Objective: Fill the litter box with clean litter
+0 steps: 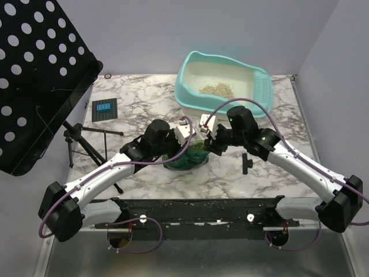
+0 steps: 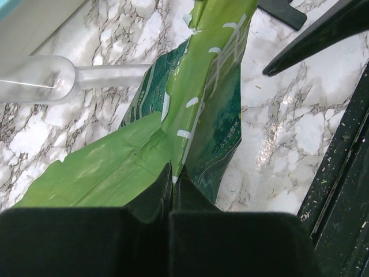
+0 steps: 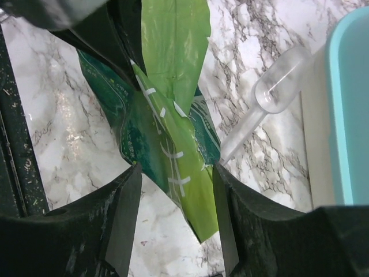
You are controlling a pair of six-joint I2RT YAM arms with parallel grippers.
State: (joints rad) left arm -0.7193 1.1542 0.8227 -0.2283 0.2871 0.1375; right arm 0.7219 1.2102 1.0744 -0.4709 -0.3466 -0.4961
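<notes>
Litter box (image 1: pixel 183 86): large turquoise plastic tray with rounded corners, a raised rim and a cream inside. It sits at the far side of the table, right of centre. Clean litter (image 1: pixel 217 90), a thin grainy patch of beige granules, lies on its floor. Most of the floor is bare, so I judge the filling is at an early stage.

- **Far left:** black perforated panel (image 1: pixel 34 75), tilted, away from the work.
- **Left gripper (image 2: pixel 172 173):** jaws pressed together on the top edge of the crinkly green foil bag (image 2: pixel 196 104), probably to hold the mouth up and steady.
- **Bag:** glossy, creased and limp, standing near centre between the arms.
- **Right gripper (image 3: pixel 176 168):** fingers spread wide, straddling the bag's other flap. I cannot see any contact. It is likely set to pinch the flap and pull the mouth apart.
- **Clear plastic scoop (image 3: pixel 277 86):** rounded bowl and slim handle, lying on the marble-pattern table (image 1: pixel 144 92) between bag and box. The bag hides the end of the handle.
</notes>
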